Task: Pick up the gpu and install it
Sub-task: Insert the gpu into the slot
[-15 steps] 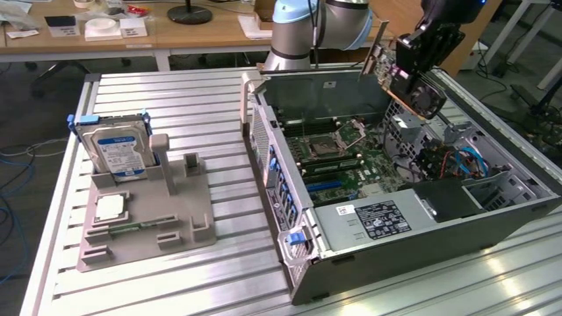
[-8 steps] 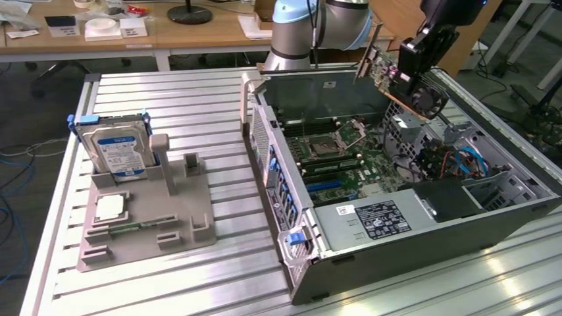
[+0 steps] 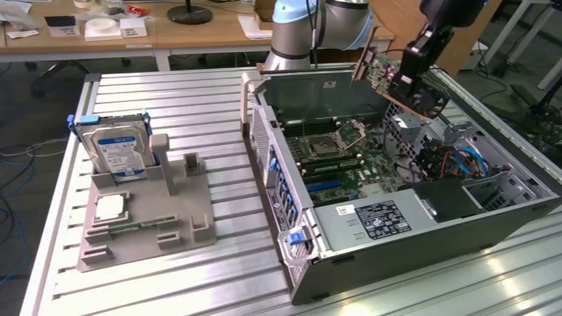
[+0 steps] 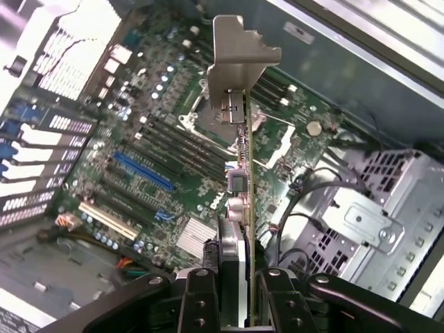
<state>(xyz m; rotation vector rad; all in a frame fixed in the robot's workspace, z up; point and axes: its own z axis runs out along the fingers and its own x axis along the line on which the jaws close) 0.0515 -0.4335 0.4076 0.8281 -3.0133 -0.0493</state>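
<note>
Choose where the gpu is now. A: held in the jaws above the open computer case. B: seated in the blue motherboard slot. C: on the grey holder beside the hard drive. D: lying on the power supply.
A: the gpu is clamped between the jaws of the gripper, hanging tilted over the motherboard with the blue slot empty.

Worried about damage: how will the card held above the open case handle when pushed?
The gpu, clamped edge-on in the gripper, looks stiff, not floppy. Its bare components seem fragile. Held at one end, it might tilt.
</note>
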